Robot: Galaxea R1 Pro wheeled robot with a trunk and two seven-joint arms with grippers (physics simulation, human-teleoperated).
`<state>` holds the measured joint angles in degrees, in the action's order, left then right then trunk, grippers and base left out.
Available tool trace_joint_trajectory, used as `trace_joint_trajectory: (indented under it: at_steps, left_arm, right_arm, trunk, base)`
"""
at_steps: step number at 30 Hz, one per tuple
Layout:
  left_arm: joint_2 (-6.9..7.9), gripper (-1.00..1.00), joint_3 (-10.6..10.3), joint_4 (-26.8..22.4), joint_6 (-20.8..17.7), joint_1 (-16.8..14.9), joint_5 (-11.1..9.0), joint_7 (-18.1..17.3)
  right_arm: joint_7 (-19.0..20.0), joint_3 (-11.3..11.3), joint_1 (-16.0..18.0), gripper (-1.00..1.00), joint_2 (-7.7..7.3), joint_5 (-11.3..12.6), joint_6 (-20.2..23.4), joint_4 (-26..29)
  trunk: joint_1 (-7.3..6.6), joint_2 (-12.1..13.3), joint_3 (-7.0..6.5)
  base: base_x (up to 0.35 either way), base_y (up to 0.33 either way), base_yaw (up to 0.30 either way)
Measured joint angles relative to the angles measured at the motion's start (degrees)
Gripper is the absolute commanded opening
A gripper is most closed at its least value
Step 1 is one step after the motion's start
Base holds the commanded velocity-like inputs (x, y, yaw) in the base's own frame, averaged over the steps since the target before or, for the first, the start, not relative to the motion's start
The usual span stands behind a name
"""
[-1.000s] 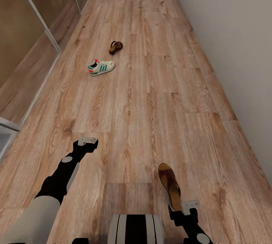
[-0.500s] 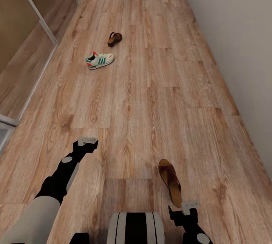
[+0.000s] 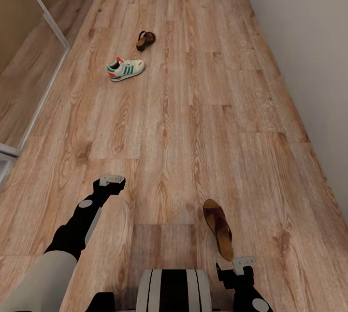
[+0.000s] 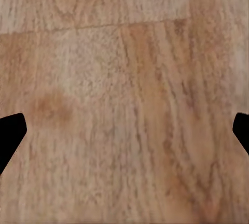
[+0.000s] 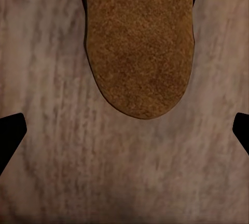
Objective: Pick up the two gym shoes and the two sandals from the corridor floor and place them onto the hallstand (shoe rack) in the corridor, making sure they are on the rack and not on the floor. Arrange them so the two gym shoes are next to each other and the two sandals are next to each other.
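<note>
On the corridor floor (image 3: 193,109), one brown sandal (image 3: 217,227) lies just ahead of my right gripper (image 3: 241,264), heel toward it. In the right wrist view its tan footbed heel (image 5: 137,42) lies beyond the open gripper (image 5: 124,135) without touching the fingers. Far ahead to the left lie a white gym shoe (image 3: 125,68) with green stripes and, behind it, the second sandal (image 3: 145,39). My left gripper (image 3: 112,180) hangs open over bare planks (image 4: 124,78). The other gym shoe and the hallstand are out of view.
A grey wall (image 3: 309,36) runs along the right side of the corridor. Framed brown panels (image 3: 29,36) line the left side, with a white edge (image 3: 5,160) low at the left. My trunk (image 3: 171,290) is at the bottom centre.
The whole picture has shifted: the camera has moved, so the far shoe and sandal sit higher in the frame and the far door is gone. Both arms hold the same pose.
</note>
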<state>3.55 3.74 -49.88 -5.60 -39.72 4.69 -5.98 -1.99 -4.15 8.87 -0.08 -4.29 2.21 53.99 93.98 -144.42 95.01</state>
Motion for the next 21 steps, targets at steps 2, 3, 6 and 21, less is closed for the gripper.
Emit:
trace_joint_trajectory:
  at_steps: [2,3,6,21]
  left_arm:
    - [0.04,1.0,0.05,-1.05,-0.01,0.13,0.0,0.0]
    - [0.05,1.0,0.06,-1.23,-0.01,0.16,0.0,0.0]
    - [0.11,1.0,0.08,-1.54,-0.01,0.21,0.0,0.0]
    - [0.1,1.0,0.09,-1.87,0.0,0.35,-0.03,-0.02]
  right_arm:
    - [0.0,0.0,0.0,1.0,0.0,0.0,-0.02,0.0]
    - [0.0,0.0,0.0,1.0,0.0,0.0,-0.03,0.0]
    - [0.0,0.0,0.0,1.0,0.0,0.0,-0.06,0.0]
    - [0.0,0.0,-0.02,1.0,0.0,0.0,-0.14,0.0]
  trunk:
    - [0.0,0.0,0.0]
    - [0.0,0.0,0.0]
    - [0.0,0.0,0.0]
    - [-0.03,0.0,0.0]
  base:
    - [0.0,0.0,0.0]
    - [0.0,0.0,0.0]
    - [0.0,0.0,0.0]
    - [0.167,0.0,0.0]
